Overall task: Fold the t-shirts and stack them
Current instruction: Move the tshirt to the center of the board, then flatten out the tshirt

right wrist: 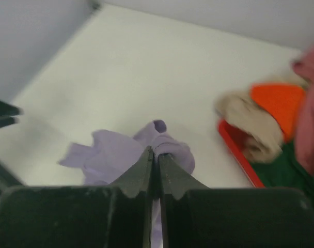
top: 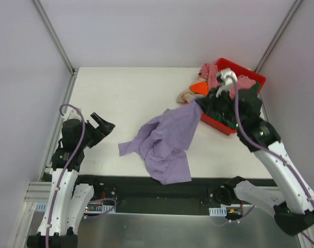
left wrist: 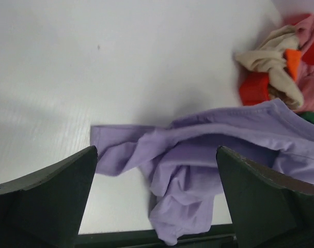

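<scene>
A lavender t-shirt (top: 165,142) lies crumpled on the white table, stretched from the table's front edge up toward the red bin (top: 225,127). My right gripper (top: 200,105) is shut on its upper corner, just left of the bin; in the right wrist view lavender cloth (right wrist: 170,147) bunches around the closed fingertips (right wrist: 156,151). Pink (top: 213,73), orange (top: 200,88) and beige (top: 187,95) t-shirts spill over the bin's left rim, and a dark green one (right wrist: 281,168) lies inside. My left gripper (top: 104,124) hangs open at the table's left, apart from the lavender shirt (left wrist: 198,155).
The bin sits at the table's far right corner, partly covered by my right arm. White walls with metal frame rails (top: 53,36) enclose the table on three sides. A black rail (top: 146,186) runs along the table's front edge, and the lavender shirt's hem hangs over it.
</scene>
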